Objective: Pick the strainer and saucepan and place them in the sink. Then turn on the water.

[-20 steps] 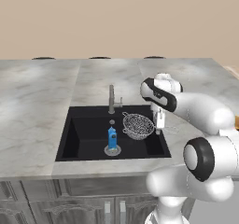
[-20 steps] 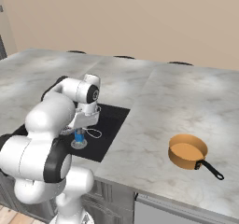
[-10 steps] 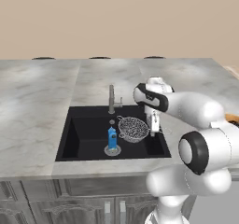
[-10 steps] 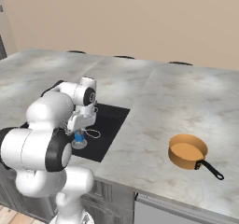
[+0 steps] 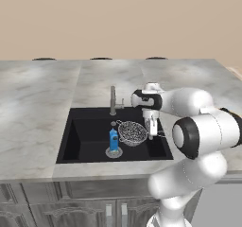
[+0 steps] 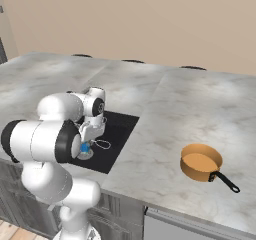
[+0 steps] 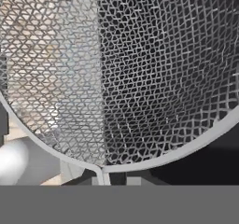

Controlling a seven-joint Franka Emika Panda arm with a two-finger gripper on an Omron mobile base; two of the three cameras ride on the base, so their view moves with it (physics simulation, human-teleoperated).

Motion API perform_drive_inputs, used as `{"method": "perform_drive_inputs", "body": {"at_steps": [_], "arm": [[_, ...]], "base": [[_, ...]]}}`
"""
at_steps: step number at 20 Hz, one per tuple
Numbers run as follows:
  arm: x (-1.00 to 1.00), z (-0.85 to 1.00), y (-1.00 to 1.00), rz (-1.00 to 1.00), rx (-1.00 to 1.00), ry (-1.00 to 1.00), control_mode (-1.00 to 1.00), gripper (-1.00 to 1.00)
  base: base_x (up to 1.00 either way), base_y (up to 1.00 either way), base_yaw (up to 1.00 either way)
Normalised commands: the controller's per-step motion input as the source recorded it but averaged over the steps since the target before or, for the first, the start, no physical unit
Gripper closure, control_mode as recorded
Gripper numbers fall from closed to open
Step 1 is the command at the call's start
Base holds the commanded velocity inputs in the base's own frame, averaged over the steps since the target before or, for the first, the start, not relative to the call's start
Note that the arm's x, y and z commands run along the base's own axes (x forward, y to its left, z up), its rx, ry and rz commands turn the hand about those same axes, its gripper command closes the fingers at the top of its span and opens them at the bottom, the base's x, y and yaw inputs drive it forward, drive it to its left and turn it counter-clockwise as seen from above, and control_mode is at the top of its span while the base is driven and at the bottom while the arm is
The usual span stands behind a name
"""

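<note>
Inside the black sink [image 5: 85, 138], a small blue bottle [image 5: 113, 139] stands by the drain; just right of it hangs the mesh strainer [image 5: 132, 132], low over the basin floor. Letting go here could tip it onto the bottle. Right again, the claw [image 5: 152, 129] is clenched, seemingly on the strainer's thin handle. Far right, the orange saucepan [image 6: 201, 162] waits on the counter [image 6: 165, 109].

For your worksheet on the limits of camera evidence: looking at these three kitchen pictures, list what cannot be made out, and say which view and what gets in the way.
- Whether the strainer rests on the sink floor or hangs above it: left base view, angle too shallow.
- Gripper fingertips: hand view, the strainer's mesh crowds the frame.
- Blue bottle: right base view, mostly behind the arm.
- Saucepan contents: left base view, hidden behind the arm.
</note>
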Motion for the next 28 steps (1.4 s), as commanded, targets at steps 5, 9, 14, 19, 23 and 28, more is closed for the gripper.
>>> {"method": "perform_drive_inputs", "body": {"at_steps": [5,9,14,19,23,28], "arm": [[0.18,-0.3,0.0,0.0,0.02,0.0,-1.0,1.0],[0.09,-0.27,0.01,0.0,0.03,0.0,-1.0,1.0],[0.02,-0.28,0.11,0.0,0.01,0.0,-1.0,1.0],[0.06,-0.27,0.13,0.0,0.0,0.0,-1.0,1.0],[0.1,-0.24,0.14,0.0,0.0,0.0,-1.0,1.0],[0.14,-0.27,0.1,0.0,0.0,0.0,-1.0,1.0]], "base": [[0.0,0.0,0.0],[0.0,0.0,0.0],[0.0,0.0,0.0],[0.0,0.0,0.0],[0.0,0.0,0.0],[0.0,0.0,0.0]]}}
